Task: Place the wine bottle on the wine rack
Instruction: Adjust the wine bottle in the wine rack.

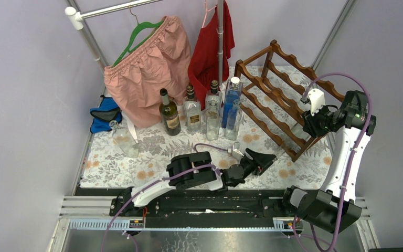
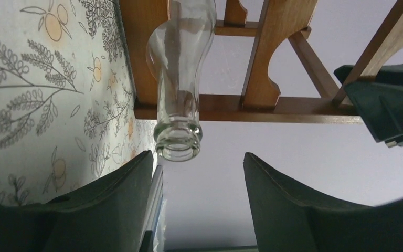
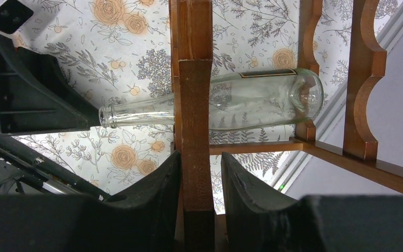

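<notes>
The reddish-brown wine rack (image 1: 273, 94) stands at the right of the flowered table. A clear glass wine bottle (image 3: 252, 100) lies on its side on a low tier, neck sticking out towards the left arm. My right gripper (image 3: 200, 155) is shut on a scalloped rail of the rack (image 3: 194, 94); from above it sits at the rack's right end (image 1: 305, 128). My left gripper (image 1: 269, 157) lies low in front of the rack, open. In its wrist view the bottle's mouth (image 2: 178, 144) is just beyond the left gripper (image 2: 198, 155), touching neither finger.
Several bottles stand at the back, among them a dark one (image 1: 170, 112) and a tall blue one (image 1: 232, 100). A pink garment (image 1: 147, 68) and a red one (image 1: 210, 47) hang from a rail. A clear glass vessel (image 1: 127, 142) and a blue item (image 1: 105, 115) sit at left.
</notes>
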Motion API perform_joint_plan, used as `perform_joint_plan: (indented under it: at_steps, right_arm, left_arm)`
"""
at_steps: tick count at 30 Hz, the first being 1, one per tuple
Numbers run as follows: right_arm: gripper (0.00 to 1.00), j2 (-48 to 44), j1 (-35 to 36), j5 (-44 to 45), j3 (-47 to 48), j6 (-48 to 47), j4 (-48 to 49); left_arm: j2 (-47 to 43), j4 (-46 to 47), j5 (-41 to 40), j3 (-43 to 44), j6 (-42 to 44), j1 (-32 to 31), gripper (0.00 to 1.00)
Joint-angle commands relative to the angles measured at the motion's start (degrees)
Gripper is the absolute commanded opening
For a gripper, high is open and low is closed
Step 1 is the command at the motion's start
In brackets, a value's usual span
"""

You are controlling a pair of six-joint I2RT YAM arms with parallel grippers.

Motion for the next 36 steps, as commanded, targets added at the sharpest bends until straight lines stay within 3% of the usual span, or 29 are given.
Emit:
perform_joint_plan:
  at_steps: [1, 19, 25, 36]
  right_arm:
    - [0.00, -1.30, 0.21, -1.24, -1.35, -2.56, -7.73]
    - [0.00, -0.94, 0.20, -2.46, -0.81, -3.07, -8.59]
    - [0.00, -0.94, 0.20, -2.97, -0.53, -2.85, -8.61]
    - [0.00, -0.94, 0.20, -3.18, -0.13, -2.81, -9.00]
  left_arm:
    - [2.37, -1.61, 0.94, 2.69, -4.79, 0.85, 0.68]
    - [6.06, -6.51, 1.14, 7.61, -11.86, 1.84, 0.62]
    - [2.73, -15.93, -1.67, 5.13, -15.86, 1.84, 0.66]
    - [2.08, -28.10, -0.22, 5.43, -24.07, 1.84, 0.62]
